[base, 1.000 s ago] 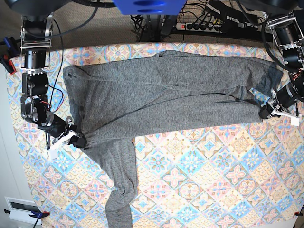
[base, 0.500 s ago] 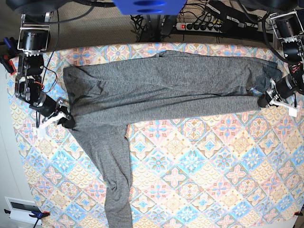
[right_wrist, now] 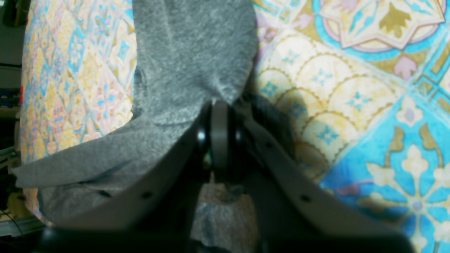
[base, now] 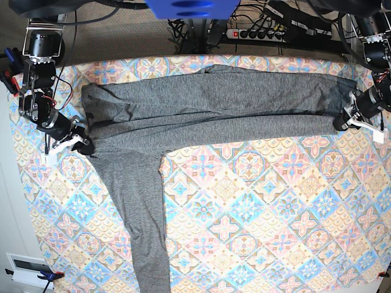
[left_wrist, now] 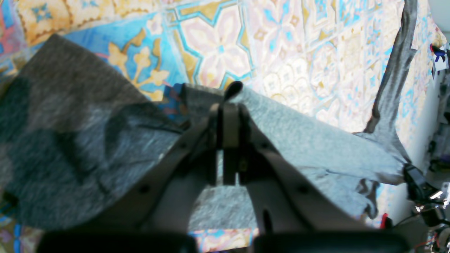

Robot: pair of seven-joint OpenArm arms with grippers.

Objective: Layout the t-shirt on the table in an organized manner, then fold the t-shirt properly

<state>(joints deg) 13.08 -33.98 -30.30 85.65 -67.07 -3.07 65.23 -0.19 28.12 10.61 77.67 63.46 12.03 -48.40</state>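
Note:
The dark-grey t-shirt [base: 208,110] lies stretched in a long band across the far part of the table [base: 275,213]. One long sleeve [base: 137,220] trails toward the near edge. My right gripper [base: 85,148] is shut on the shirt's near left corner, where the sleeve starts. The right wrist view shows its fingers closed [right_wrist: 219,112] on bunched grey cloth [right_wrist: 190,52]. My left gripper [base: 339,124] is shut on the shirt's near right corner. The left wrist view shows its fingertips closed [left_wrist: 228,95] on the cloth's edge [left_wrist: 299,140], lifted slightly off the table [left_wrist: 218,38].
A power strip [base: 256,33] and cables lie behind the table's far edge. A blue mount [base: 192,7] hangs at the top centre. A white box [base: 27,268] sits on the floor at the lower left. Both arms reach in from beyond the far edge.
Both grippers have moved toward the far edge while holding the shirt. The near hem has been pulled back and the band is now narrower and tauter. The sleeve has dragged along.

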